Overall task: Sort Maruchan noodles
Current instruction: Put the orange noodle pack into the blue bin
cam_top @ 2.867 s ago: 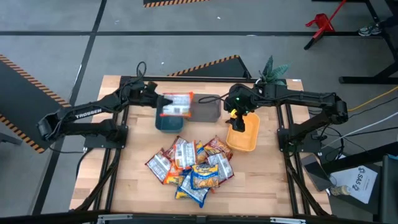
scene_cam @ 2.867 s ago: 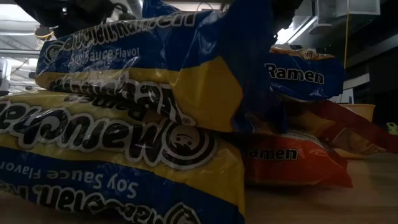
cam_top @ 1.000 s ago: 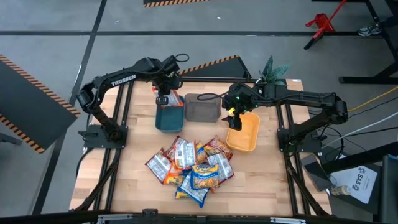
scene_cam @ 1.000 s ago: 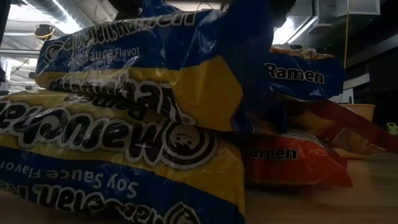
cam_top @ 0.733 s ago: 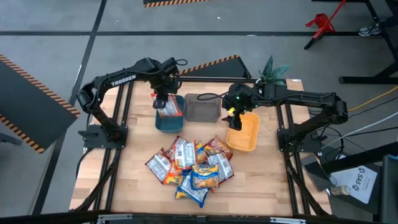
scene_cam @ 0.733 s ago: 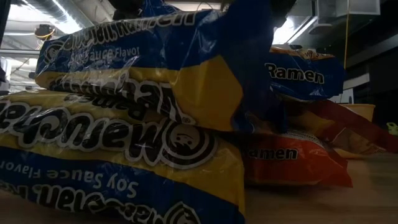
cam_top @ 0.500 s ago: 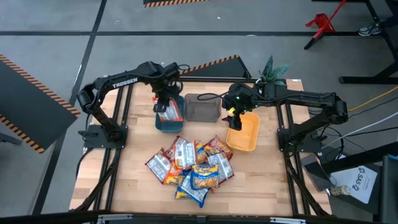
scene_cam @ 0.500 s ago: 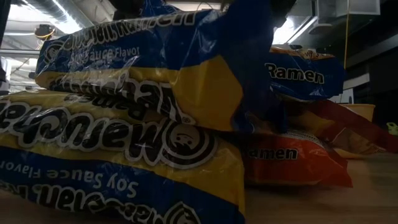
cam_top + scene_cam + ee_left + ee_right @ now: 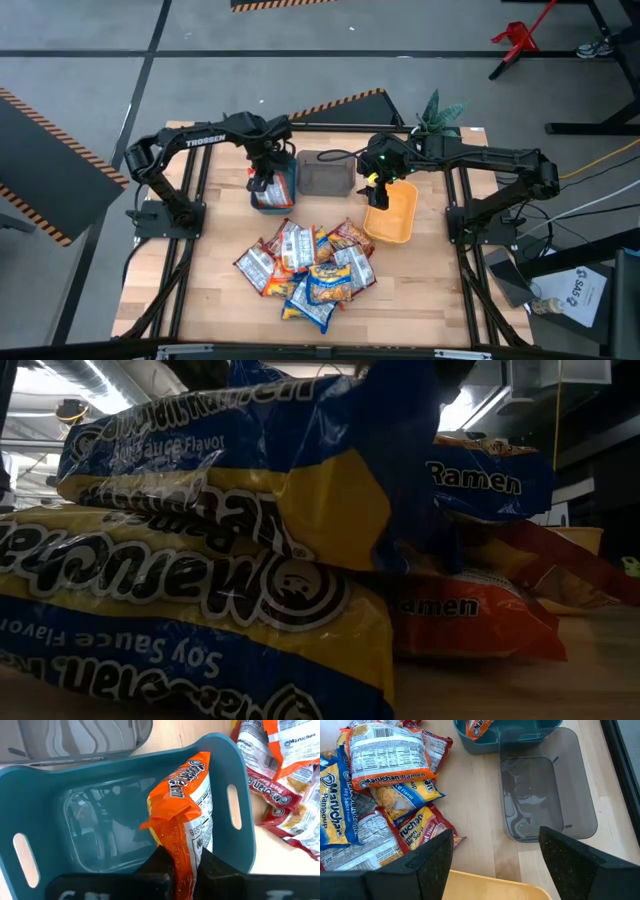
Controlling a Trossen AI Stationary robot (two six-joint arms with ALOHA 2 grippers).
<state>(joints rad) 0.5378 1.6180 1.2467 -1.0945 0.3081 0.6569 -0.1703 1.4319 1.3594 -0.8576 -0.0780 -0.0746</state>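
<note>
Over on the left side of the table, the left gripper (image 9: 268,183) now hangs right above the teal tray (image 9: 283,191), lower and nearer the pile than a second ago, when it stood at the tray's far end. Its fingers (image 9: 159,865) are pinched tight on an orange-and-white packet (image 9: 186,827), held upright with its top inside the tray; three seconds back that packet was spread flat across the tray's far rim. The left wrist view gives what the high view cannot: the tray's bare glossy floor, and the packet's crinkled top edge with the label text running sideways.

Centre table, the grey tray (image 9: 325,175) sits just beside the teal one. Below them lies the pile of Maruchan noodles (image 9: 308,265), unmoved: overlapping crinkly packets in orange-red, yellow-and-blue and silvery-white. The low view is filled by yellow-and-blue packets (image 9: 200,600), showing "Soy Sauce Flavor" lettering.

On the right, the right gripper (image 9: 377,184) holds where it was, at the orange tray's (image 9: 391,220) far end, fingers (image 9: 435,857) spread wide, holding nothing.
</note>
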